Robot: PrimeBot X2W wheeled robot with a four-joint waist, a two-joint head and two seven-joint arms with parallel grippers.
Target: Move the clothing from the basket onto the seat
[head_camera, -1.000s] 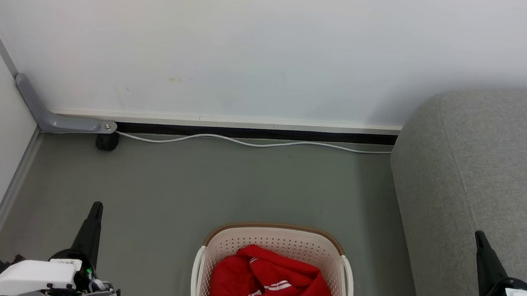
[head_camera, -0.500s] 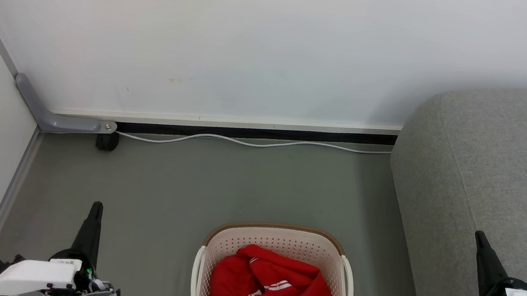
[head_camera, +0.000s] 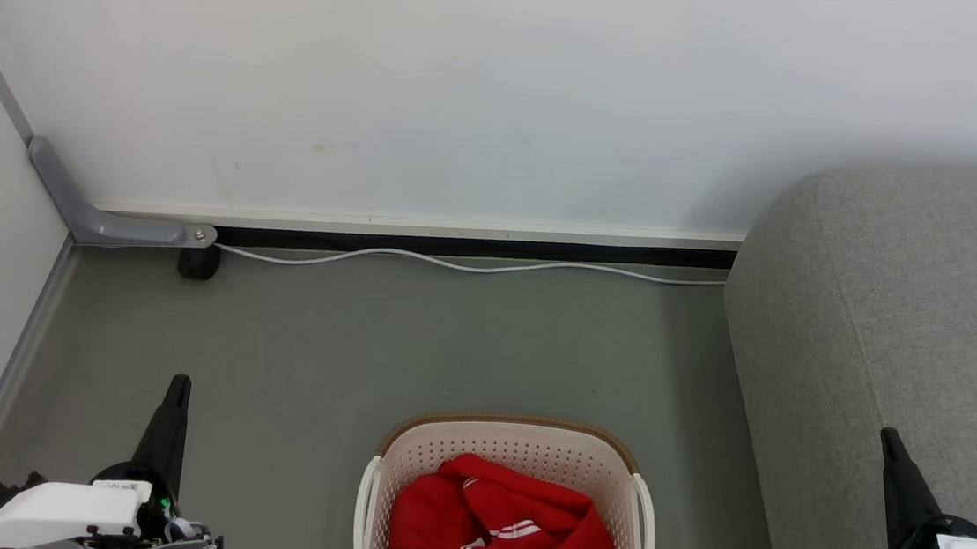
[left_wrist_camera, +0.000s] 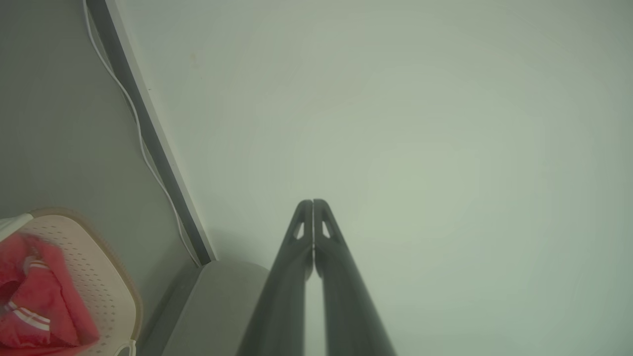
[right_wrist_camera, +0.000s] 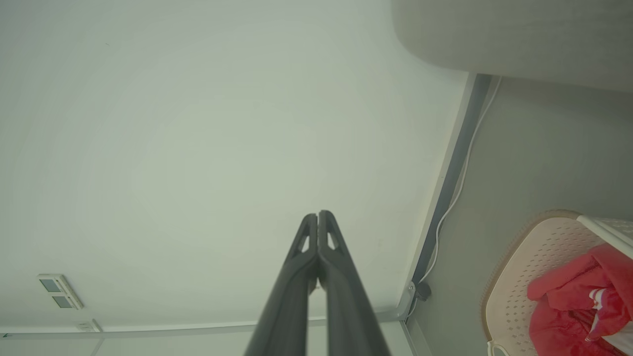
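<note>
Your left claw [head_camera: 177, 387] and right claw [head_camera: 890, 440] are both closed tight and hold nothing, fingers pointing up at the lower corners. Between them, red clothing [head_camera: 511, 524] lies heaped in the cream basket [head_camera: 518, 443] on the floor [head_camera: 403, 338], beside the grey sofa [head_camera: 910, 303] on your right.
</note>
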